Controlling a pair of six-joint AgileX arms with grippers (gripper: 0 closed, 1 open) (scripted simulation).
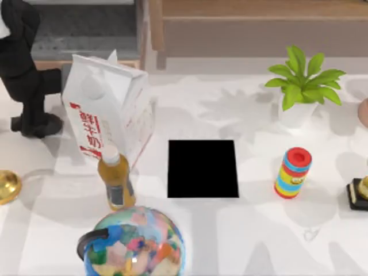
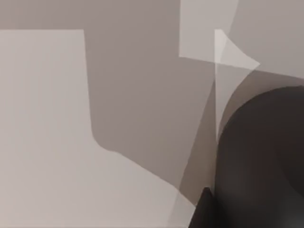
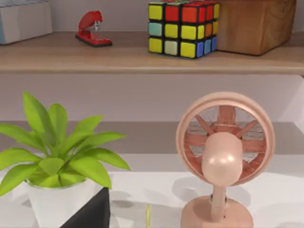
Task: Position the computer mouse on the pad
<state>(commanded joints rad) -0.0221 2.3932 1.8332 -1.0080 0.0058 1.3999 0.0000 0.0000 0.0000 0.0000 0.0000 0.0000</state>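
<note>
Matte black and thin as a sheet, the nearly square pad (image 1: 203,168) is lying flat at the middle of the white worktop (image 1: 241,230), with nothing resting on it.

From the pad in the top view:
- A tall white milk carton with red print (image 1: 109,109) is standing at ten o'clock.
- A small amber juice bottle with a white cap (image 1: 117,178) is standing just beside the carton at nine o'clock.
- A many-coloured globe (image 1: 135,244) is sitting at seven o'clock.
- A striped red, blue and yellow cylinder (image 1: 293,172) is standing upright at three o'clock, well apart from the pad.
- A leafy green plant in a white pot (image 1: 302,86) is sitting at two o'clock.

My left arm (image 1: 26,75) is hanging beyond the carton at ten o'clock, near the worktop's left edge. In the left wrist view a large dark domed form (image 2: 261,161) is looming close to the lens. I cannot tell whether it is the computer mouse. A black wedge of the left end effector (image 2: 204,213) is showing beside it, and I cannot tell whether that end effector is open or closed.

The right wrist view is facing the plant and a pink round desk fan (image 3: 223,152). A black wedge of the right end effector (image 3: 90,213) is showing in front of the pot, its state likewise impossible to tell.
</note>
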